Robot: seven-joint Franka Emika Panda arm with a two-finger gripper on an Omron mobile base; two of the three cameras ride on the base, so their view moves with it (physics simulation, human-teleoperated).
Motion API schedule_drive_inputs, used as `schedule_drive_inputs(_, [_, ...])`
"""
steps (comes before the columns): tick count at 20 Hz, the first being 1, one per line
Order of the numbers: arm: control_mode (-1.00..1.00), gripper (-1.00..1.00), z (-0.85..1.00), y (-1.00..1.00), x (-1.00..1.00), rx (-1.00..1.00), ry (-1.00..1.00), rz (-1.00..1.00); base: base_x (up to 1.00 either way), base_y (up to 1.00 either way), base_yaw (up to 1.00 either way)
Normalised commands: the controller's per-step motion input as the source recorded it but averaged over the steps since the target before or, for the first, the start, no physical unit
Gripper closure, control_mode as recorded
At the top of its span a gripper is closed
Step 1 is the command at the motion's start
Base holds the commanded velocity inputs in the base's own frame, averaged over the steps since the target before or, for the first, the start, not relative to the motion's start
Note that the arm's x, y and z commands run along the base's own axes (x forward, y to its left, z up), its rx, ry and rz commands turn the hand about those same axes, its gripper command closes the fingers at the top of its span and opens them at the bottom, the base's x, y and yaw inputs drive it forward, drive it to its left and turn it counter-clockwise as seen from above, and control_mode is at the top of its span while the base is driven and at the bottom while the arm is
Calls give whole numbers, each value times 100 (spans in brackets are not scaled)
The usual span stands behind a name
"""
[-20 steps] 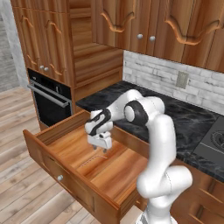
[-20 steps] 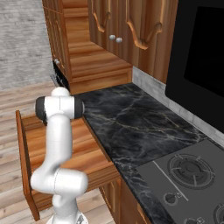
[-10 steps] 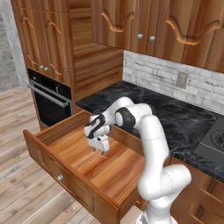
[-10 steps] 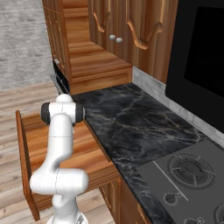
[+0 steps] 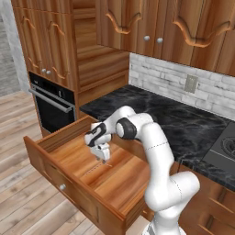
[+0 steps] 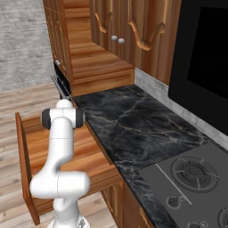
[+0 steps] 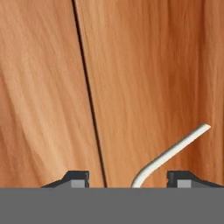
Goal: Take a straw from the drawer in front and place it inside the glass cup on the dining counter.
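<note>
In the open drawer point(image 5: 69, 156), straw point(image 7: 173, 153) flat on wood floor between the apart, not-yet-clamped tips of the pincer point(image 7: 131, 179); risk: thin straw skidding sideways if off-centre.

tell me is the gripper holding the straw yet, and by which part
Not yet. The gripper is low over the drawer floor with its jaws apart, one on each side of the straw near its bent end; neither visibly touches it.

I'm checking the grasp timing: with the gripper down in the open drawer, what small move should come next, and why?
Probably finish closing the jaws. In the hand view the straw runs between the fingertips of the gripper, which stand apart, low over the drawer floor.
</note>
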Motion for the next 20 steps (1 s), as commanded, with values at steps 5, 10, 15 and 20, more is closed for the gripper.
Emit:
schedule_drive_inputs(5, [-100,-100,-54,6,-6,-3,-6,-12,0,0,0])
schedule_drive_inputs(10, [-100,-100,-71,0,-33,-2,-13,-12,0,0,0])
schedule_drive_inputs(15, [-100,-100,-70,0,-63,-1,-17,-8,0,0,0])
schedule_drive_inputs(20, [-100,-100,-61,0,-61,0,-15,-7,0,0,0])
